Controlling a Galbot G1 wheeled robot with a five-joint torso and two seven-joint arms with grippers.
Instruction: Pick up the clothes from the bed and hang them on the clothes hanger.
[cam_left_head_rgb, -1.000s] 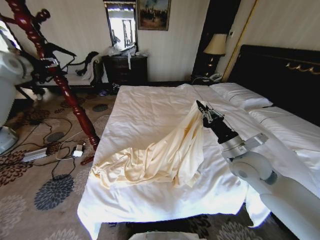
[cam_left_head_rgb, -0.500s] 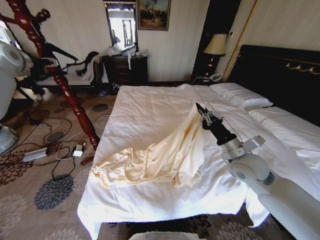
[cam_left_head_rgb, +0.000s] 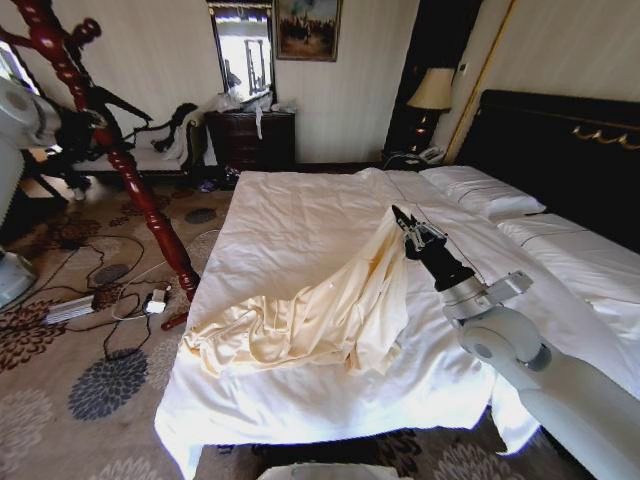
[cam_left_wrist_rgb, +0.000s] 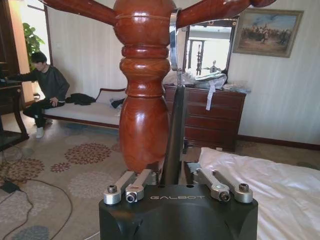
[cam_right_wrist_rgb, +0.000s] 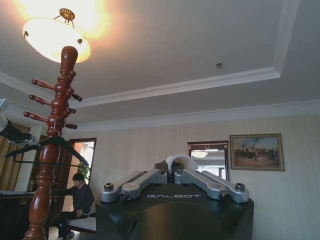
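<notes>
Head view: right gripper (cam_left_head_rgb: 403, 222) above mid-bed (cam_left_head_rgb: 300, 215), pinched shut on one edge of the clothes (cam_left_head_rgb: 320, 310), so cloth tents up while the rest lies on the near left corner. Clothes hanger (cam_left_head_rgb: 120, 105) hangs far left on the coat stand (cam_left_head_rgb: 140, 195), w/ left gripper (cam_left_head_rgb: 88, 125) at it.

Left wrist view: fingers closing on hanger's black bar, prob. to steady it.

Right wrist view: jaws closed, cream fold between.

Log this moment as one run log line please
right hand: shut on clothes, one end lifted off bed | left hand: closing on clothes hanger at wooden coat stand
</notes>
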